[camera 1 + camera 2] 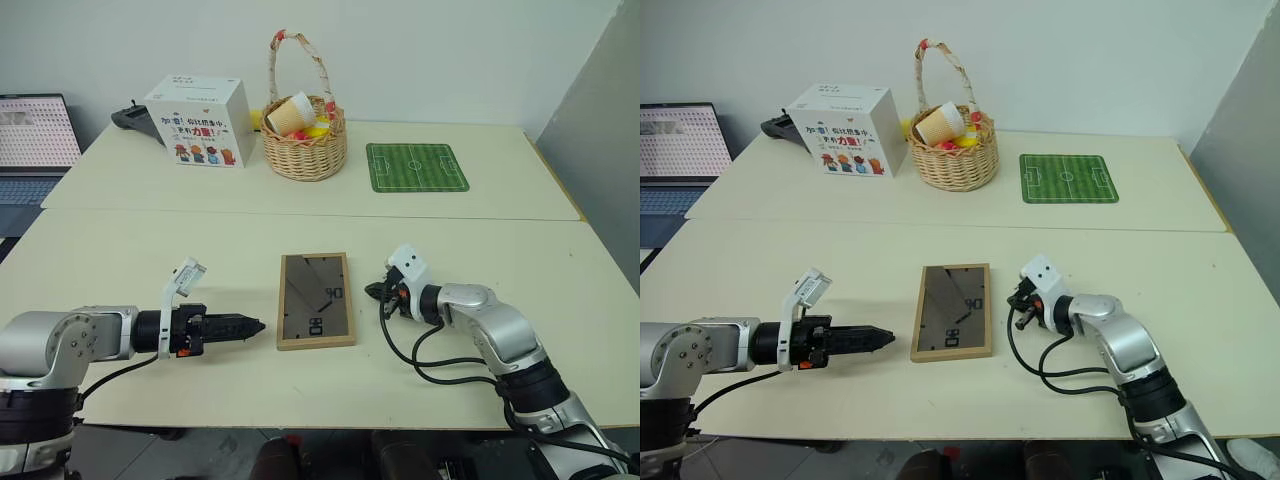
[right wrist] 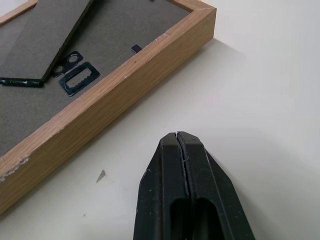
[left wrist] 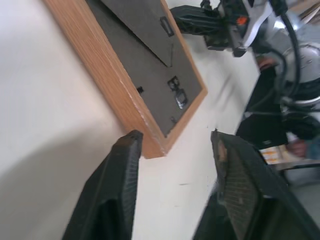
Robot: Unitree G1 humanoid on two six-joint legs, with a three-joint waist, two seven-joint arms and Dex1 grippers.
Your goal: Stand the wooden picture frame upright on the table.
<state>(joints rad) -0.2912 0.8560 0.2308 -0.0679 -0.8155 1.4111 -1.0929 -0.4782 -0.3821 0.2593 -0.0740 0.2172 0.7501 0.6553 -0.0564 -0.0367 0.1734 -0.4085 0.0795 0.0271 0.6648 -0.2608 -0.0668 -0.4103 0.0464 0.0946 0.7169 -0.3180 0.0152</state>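
The left gripper (image 1: 252,325), fingers parted and empty, and the right gripper (image 1: 376,292), fingers pressed together, flanked the wooden picture frame (image 1: 316,300), which lay face-down on the table (image 1: 150,260), apparently not yet stood up.

Frame: wooden picture frame (image 1: 316,300) lay flat, back up, on the near part of the table (image 1: 140,250).
Left gripper (image 1: 255,325): just left of the frame, apart from it.
Right gripper (image 1: 374,292): just right of the frame.
Far side: box (image 1: 197,122) left of basket (image 1: 304,140); mat (image 1: 416,167) to its right.
Basket contents: cup (image 1: 288,113) inside.
Far left: laptop (image 1: 35,140).
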